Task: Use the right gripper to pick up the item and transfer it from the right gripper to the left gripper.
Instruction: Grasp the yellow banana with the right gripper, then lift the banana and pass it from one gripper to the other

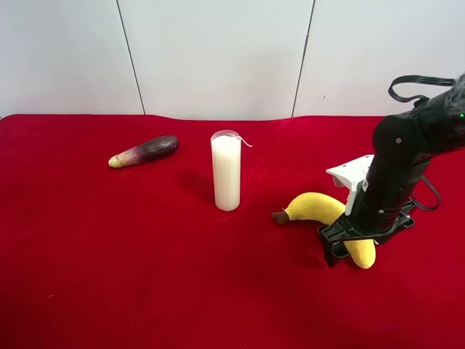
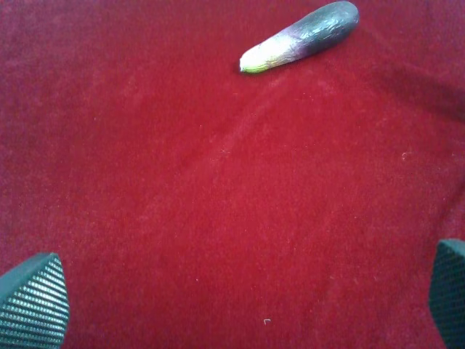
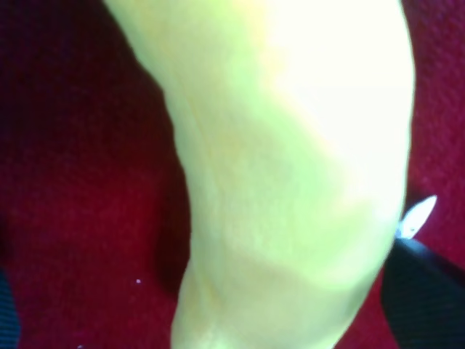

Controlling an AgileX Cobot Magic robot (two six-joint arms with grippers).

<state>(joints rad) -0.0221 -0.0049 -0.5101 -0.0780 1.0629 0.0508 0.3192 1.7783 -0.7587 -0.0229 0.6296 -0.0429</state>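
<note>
The yellow plush banana [image 1: 317, 207] lies on the red cloth, brown stem tip toward the candle. My right gripper [image 1: 347, 251], on the black arm with the white wrist bracket, is down over the banana's near end. In the right wrist view the banana [image 3: 290, 167] fills the frame between the two fingers; one fingertip [image 3: 429, 291] is at its edge, the other stands well apart from it. The jaws are open around it. My left gripper [image 2: 240, 305] is open and empty above bare cloth; it does not show in the exterior view.
A tall white candle [image 1: 226, 171] stands upright left of the banana. A dark purple eggplant [image 1: 144, 151] lies further left and back, also in the left wrist view [image 2: 301, 36]. Red cloth [image 1: 145, 276] covers the table; a white wall is behind.
</note>
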